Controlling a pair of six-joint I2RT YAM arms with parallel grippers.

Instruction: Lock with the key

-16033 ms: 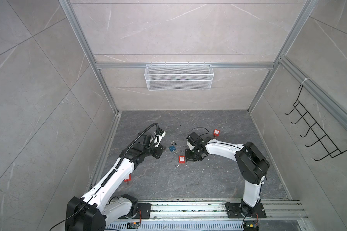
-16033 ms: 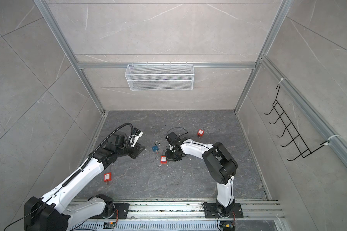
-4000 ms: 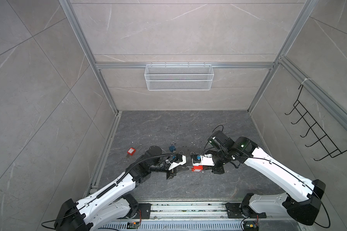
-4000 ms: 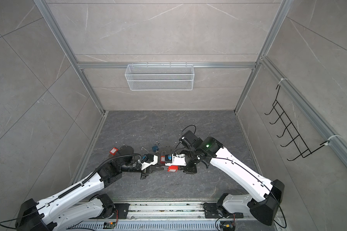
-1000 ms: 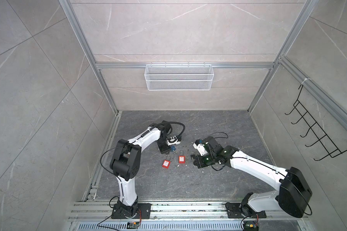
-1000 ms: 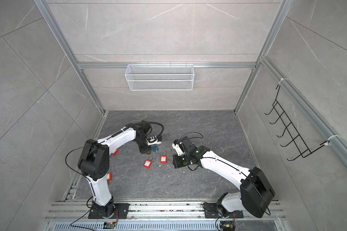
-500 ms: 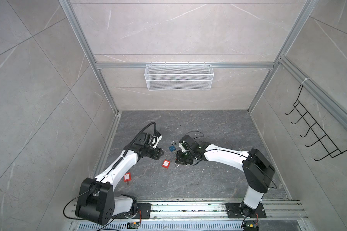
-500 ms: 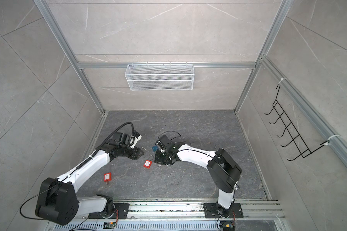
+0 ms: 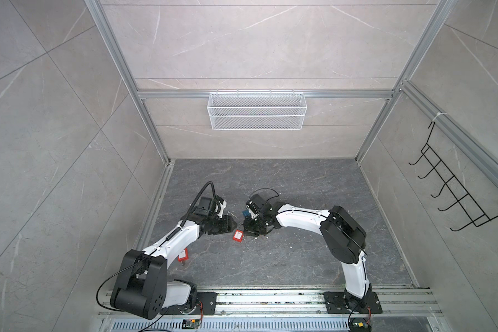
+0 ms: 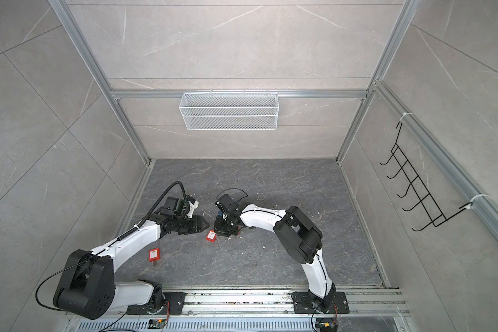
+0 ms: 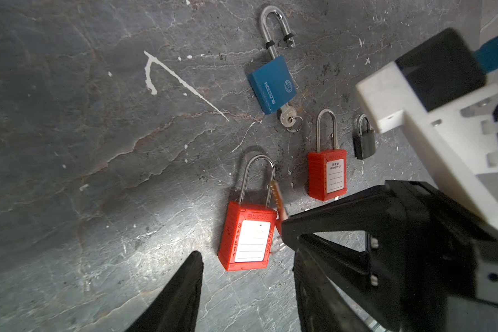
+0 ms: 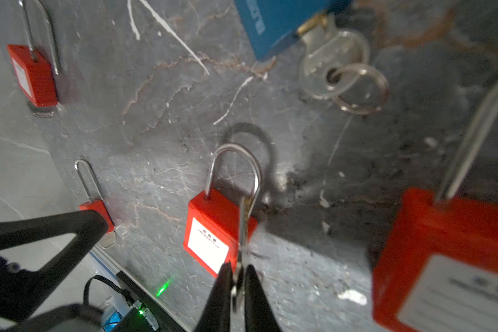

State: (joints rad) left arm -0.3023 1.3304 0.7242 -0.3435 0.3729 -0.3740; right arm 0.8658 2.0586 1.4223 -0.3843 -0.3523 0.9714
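Observation:
A red padlock (image 9: 238, 235) (image 10: 211, 235) (image 11: 249, 235) (image 12: 213, 230) lies flat on the grey floor between the two arms, its shackle down in the body. My right gripper (image 9: 249, 227) (image 12: 237, 276) is shut on a thin key (image 12: 243, 224) (image 11: 277, 198), whose blade lies along the padlock's side by the shackle. My left gripper (image 9: 232, 222) (image 11: 247, 273) is open just short of the padlock's bottom end, with nothing between its fingers (image 11: 184, 287).
Nearby lie a blue padlock (image 11: 272, 83) with its shackle raised and a ringed key (image 11: 288, 116) in it, a second red padlock (image 11: 327, 172) and a small black padlock (image 11: 364, 140). Another red padlock (image 10: 154, 255) lies under the left arm. A wire basket (image 9: 256, 110) hangs on the back wall.
Since half a second ago the right gripper has edged a little toward the red padlock and the left gripper. The padlock has not moved.

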